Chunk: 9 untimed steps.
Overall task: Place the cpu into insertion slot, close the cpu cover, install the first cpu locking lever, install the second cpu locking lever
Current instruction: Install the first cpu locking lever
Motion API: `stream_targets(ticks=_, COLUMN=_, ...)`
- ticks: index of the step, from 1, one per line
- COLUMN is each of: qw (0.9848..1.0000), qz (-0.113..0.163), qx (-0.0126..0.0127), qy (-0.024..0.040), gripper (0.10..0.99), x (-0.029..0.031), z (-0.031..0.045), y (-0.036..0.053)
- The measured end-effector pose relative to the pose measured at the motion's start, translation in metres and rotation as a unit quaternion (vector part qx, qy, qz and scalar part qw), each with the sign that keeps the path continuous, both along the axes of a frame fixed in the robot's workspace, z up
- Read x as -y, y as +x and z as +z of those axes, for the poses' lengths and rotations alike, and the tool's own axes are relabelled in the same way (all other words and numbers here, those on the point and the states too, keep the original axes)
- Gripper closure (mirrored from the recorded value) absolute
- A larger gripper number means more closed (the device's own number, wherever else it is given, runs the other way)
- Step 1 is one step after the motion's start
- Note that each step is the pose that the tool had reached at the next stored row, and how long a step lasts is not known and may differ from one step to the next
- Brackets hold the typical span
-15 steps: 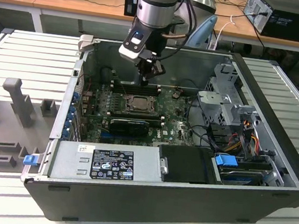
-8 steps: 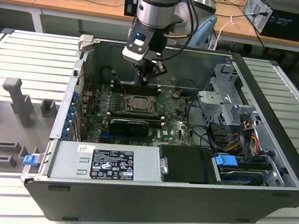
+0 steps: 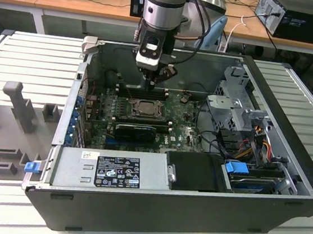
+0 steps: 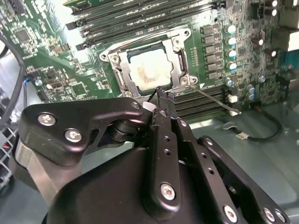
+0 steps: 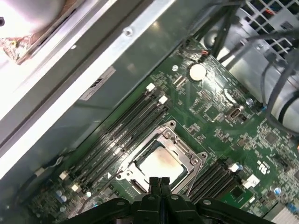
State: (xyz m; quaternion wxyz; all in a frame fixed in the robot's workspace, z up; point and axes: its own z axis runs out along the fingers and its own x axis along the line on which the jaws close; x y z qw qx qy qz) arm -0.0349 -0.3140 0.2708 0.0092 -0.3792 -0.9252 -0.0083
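Gripper [image 3: 151,84] down inside open computer case [image 3: 290,138], tip at far edge of insertion slot [image 3: 146,108]. Fingers [image 4: 164,109] pressed fully together in both wrist views. Nothing clearly held; possibly touching thin wire at slot edge, can't confirm. Cpu [image 4: 148,70] seated in slot, cpu cover [image 4: 180,58] flat over it. One locking lever [image 4: 212,99] sticks out free over memory slots [image 4: 205,100], unlatched.

Robotics laboratory or workshop. An opened desktop computer case [image 3: 191,211] lies on a slotted aluminium table [image 3: 299,105] beneath a robot arm [image 3: 163,5]; wooden benches [image 3: 90,2] behind (cables [image 3: 233,28] trailing) carry another black computer [image 3: 303,18].
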Motion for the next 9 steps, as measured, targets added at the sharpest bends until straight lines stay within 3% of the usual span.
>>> stream_targets(ticks=5, qw=0.9995, qz=0.031, qx=0.0028, qy=0.0001, gripper=0.980, x=0.0000, z=-0.0002, y=0.0000)
stream_targets(ticks=9, qw=0.9980, qz=0.064, qx=0.0034, qy=0.0001, gripper=0.980, x=0.0000, z=-0.0005, y=0.0000)
